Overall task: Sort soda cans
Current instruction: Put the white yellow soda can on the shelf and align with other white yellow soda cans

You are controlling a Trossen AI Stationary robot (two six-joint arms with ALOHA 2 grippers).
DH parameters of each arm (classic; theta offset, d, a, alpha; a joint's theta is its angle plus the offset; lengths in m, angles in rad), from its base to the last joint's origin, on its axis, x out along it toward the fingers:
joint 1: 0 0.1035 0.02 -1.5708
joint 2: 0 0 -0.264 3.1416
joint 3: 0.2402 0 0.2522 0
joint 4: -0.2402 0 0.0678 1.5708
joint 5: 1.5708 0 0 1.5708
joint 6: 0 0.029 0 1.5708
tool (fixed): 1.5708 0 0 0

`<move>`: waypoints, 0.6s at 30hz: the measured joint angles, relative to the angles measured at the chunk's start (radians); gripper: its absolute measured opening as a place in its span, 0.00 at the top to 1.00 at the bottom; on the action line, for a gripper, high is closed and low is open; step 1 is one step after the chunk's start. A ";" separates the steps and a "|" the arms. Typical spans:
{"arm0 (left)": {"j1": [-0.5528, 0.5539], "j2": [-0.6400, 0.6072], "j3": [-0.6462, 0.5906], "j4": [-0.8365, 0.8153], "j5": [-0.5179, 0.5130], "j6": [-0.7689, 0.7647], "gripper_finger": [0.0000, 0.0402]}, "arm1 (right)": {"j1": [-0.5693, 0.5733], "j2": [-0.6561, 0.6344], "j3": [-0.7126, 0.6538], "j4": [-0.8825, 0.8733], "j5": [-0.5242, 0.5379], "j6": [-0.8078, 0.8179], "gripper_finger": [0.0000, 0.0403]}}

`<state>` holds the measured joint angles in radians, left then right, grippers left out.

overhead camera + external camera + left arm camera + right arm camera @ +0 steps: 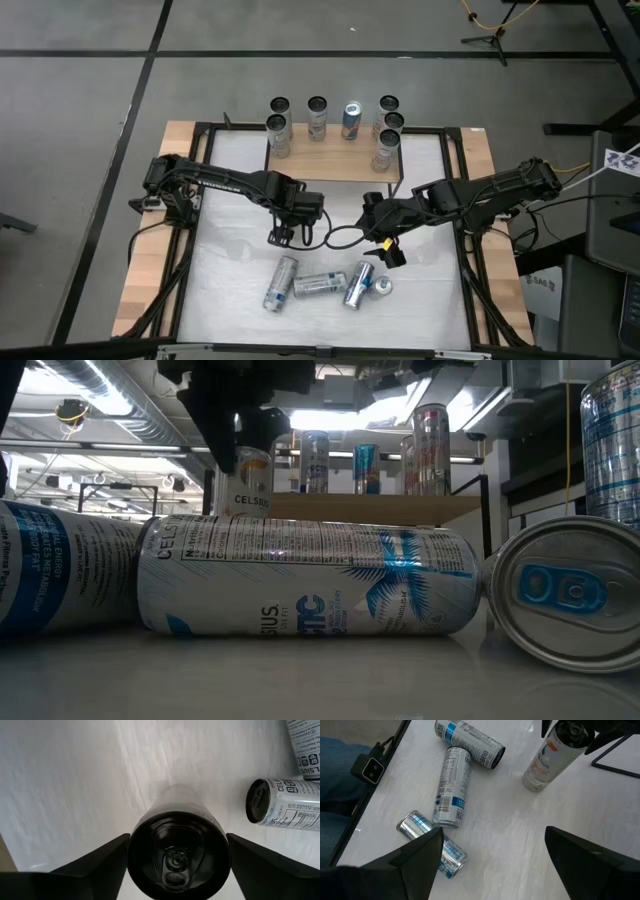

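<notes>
Dark-topped upright can [178,851] stands between the left pincer's [178,862] parted, released fingers.

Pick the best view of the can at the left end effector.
Left wrist view: the dark-topped can fills it, between the fingers. Right wrist view shows it upright. High view: arm hides it. Low view: a lying can partly hides it.

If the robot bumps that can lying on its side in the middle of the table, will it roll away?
Probably yes. The middle can lies flat on its round side on the smooth white table, so a sideways nudge should roll it. It might stop soon, since other lying cans sit close by. Its thin metal could dent if squeezed.
</notes>
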<state>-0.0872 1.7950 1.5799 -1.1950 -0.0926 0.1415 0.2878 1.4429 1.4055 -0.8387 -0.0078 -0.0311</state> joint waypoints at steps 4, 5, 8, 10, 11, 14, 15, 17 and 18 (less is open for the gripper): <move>0.000 0.000 0.000 0.000 -0.001 -0.042 0.15 | 0.000 0.000 0.000 0.000 0.000 0.000 0.15; 0.000 0.000 0.000 0.000 -0.001 -0.071 0.14 | 0.000 0.000 0.000 0.000 0.000 0.000 0.15; 0.000 0.000 0.000 0.000 -0.002 -0.158 0.13 | 0.000 0.000 0.000 0.000 0.000 0.000 0.15; 0.000 0.000 0.000 0.000 -0.002 -0.221 0.13 | 0.000 0.000 0.000 0.000 0.000 0.000 0.15; 0.000 0.000 0.000 0.000 -0.002 -0.253 0.13 | 0.000 0.000 0.000 0.000 0.000 0.000 0.15; 0.000 0.000 0.000 0.000 -0.002 -0.369 0.13 | 0.000 0.000 0.000 0.000 0.000 0.000 0.15; 0.000 0.000 0.000 0.000 -0.002 -0.411 0.13 | 0.000 0.000 0.000 0.000 0.000 0.000 0.15; 0.002 0.000 0.000 0.000 -0.002 -0.487 0.13 | 0.000 0.000 0.000 0.000 0.000 0.000 0.15; 0.003 0.000 0.000 0.000 -0.002 -0.524 0.13 | 0.000 0.000 0.000 0.000 0.000 0.000 0.15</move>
<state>-0.0845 1.7954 1.5795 -1.1954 -0.0948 -0.3821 0.2878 1.4429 1.4055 -0.8387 -0.0078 -0.0311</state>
